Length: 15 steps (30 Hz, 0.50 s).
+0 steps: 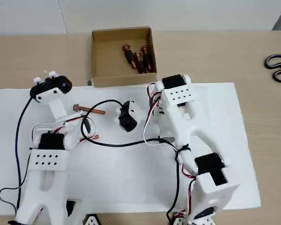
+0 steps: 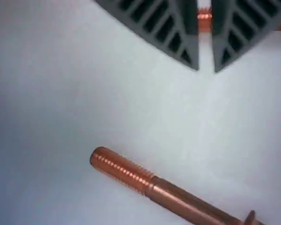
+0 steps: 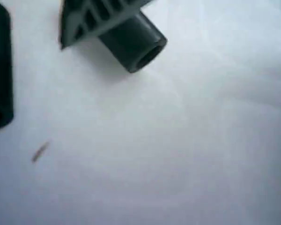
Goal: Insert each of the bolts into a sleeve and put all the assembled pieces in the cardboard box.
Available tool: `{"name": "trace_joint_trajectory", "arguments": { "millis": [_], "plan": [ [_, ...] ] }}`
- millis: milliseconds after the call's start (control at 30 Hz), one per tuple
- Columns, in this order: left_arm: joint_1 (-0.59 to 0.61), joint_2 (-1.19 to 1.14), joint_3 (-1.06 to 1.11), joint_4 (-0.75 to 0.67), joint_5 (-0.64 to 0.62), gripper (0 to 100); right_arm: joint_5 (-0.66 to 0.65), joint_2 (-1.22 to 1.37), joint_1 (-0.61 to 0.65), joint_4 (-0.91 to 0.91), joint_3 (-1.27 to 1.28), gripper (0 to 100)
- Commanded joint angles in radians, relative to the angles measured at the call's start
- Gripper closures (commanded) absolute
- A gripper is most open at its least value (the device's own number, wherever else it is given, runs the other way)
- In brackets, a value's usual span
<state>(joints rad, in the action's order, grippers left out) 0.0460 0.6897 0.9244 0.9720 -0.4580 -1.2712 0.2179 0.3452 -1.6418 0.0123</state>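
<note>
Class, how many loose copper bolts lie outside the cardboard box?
2. One bolt lies free on the white paper. A second bolt sits between the fingers of the left end effector. More could be hidden from view.

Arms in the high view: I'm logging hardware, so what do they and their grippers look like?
Both the left arm and right arm are white plastic shells with black motors, rows of small holes, and black plus red-and-white cables. The left fingers are dark grey with ribbed slots.
</note>
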Motion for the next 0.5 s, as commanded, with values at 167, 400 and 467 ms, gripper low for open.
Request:
{"name": "trace_joint_trajectory", "arguments": {
  "millis": [167,400,467],
  "plan": [
    [-0.003,0.003,-0.013,-0.02,0.0,99,-0.012,0.031,-0.005,0.012,-0.005,77.9],
    [0.028,0.003,-0.062,-0.015,0.0,99,-0.014,0.035,-0.022,0.054,0.017,77.9],
    [0.032,0.003,-0.079,-0.02,0.0,99,-0.014,0.035,-0.028,0.077,0.046,77.9]
  ]
}}
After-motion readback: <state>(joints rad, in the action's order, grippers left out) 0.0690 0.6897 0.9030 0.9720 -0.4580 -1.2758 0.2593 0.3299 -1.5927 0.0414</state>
